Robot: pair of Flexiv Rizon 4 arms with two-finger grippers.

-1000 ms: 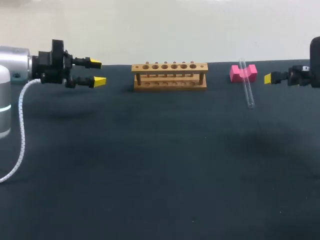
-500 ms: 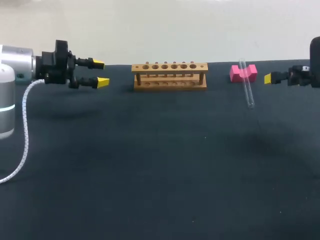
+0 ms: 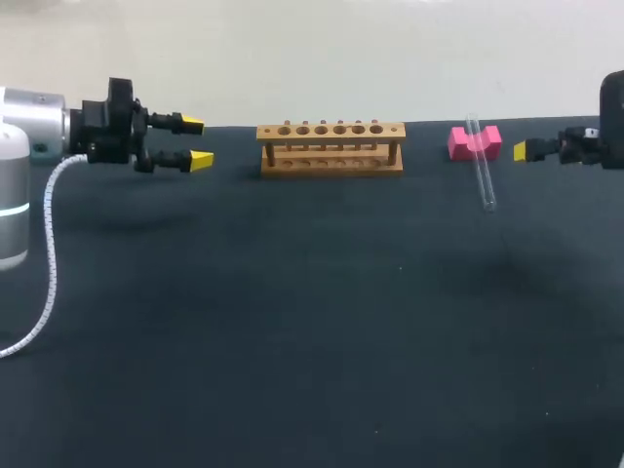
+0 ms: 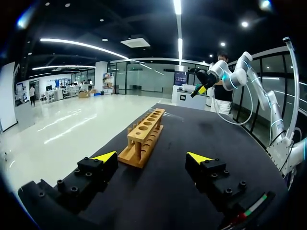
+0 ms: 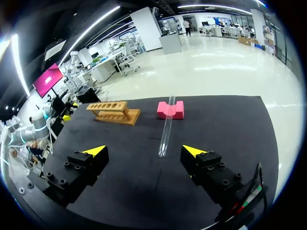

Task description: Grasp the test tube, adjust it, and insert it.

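A clear glass test tube (image 3: 481, 168) lies with its far end in the notch of a pink block (image 3: 475, 142) and its near end on the black table. The wooden rack (image 3: 331, 148), with a row of several holes, stands at the back middle. My right gripper (image 3: 522, 151) hovers just right of the pink block. In the right wrist view it (image 5: 144, 151) is open, and the tube (image 5: 166, 128) and block (image 5: 171, 109) lie ahead of its fingers. My left gripper (image 3: 195, 141) hangs open left of the rack. It (image 4: 152, 157) faces the rack's (image 4: 144, 136) end.
The black table (image 3: 312, 322) stretches wide in front of the rack and tube. A white cable (image 3: 44, 263) hangs from my left arm at the table's left edge.
My left gripper has shifted slightly to the right, toward the rack. The right gripper has barely moved. Tube, block and rack lie as before.
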